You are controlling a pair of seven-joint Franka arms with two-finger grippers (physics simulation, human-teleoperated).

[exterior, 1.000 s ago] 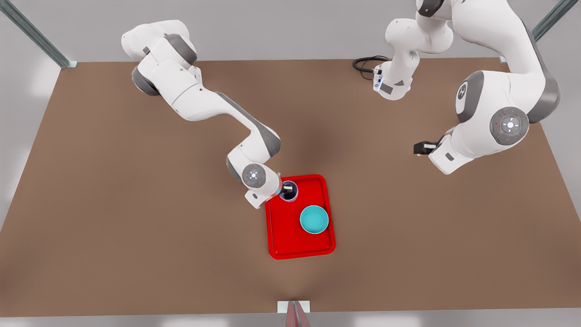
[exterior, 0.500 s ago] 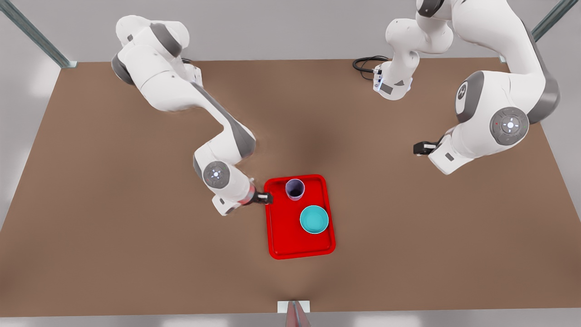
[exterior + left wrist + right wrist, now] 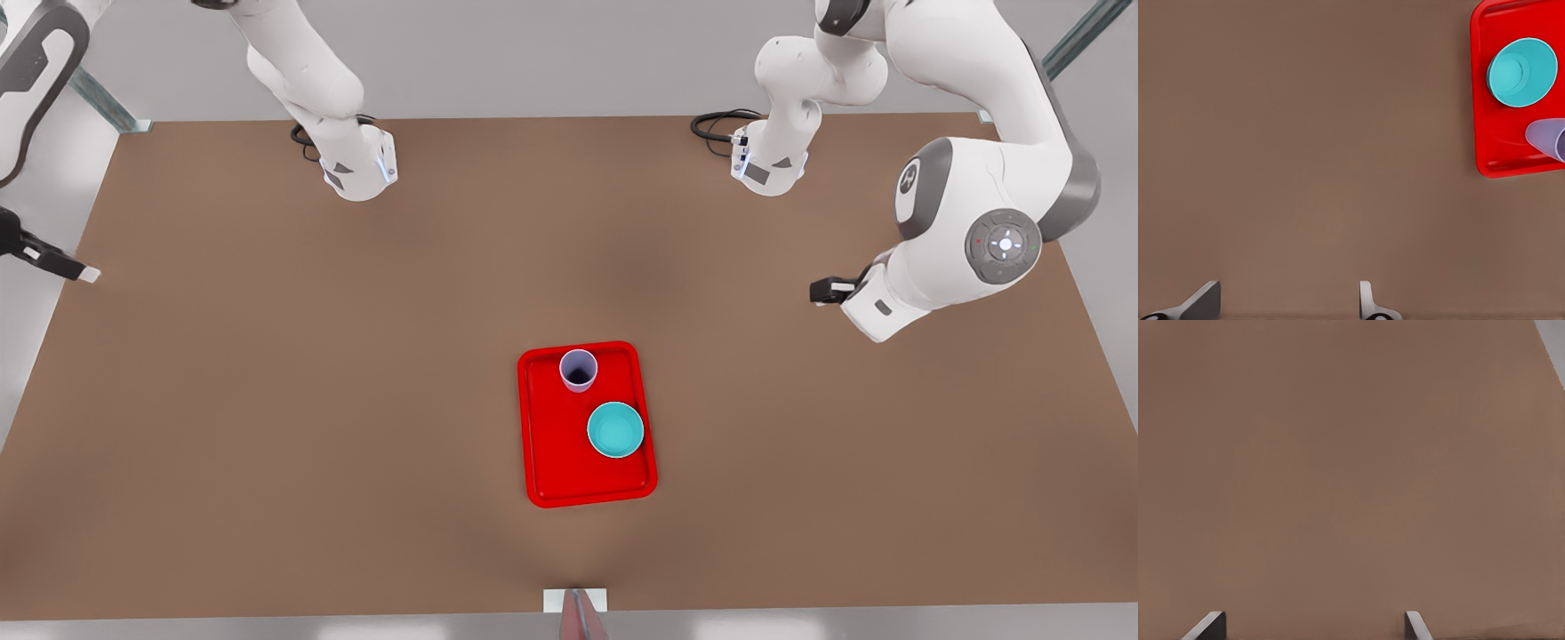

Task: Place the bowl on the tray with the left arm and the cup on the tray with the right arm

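Table: brown, bare around both pincers.
Tray: holds cup and bowl, well apart from both.
Left gripper: fingers spread, empty.
Right gripper: fingers spread, empty.

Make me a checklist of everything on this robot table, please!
Surface: brown table, flat and plain.
Job's things: red tray holds the lavender cup, upright, and the teal bowl. They stand apart from each other.
Clutter: nothing seen.
Grippers: left gripper open, over the table at the front view's right. Right gripper open, at the table's edge at the front view's left. Both hold nothing.
Cables: black cables lie by the arm bases.
Surroundings: metal posts at the far corners.
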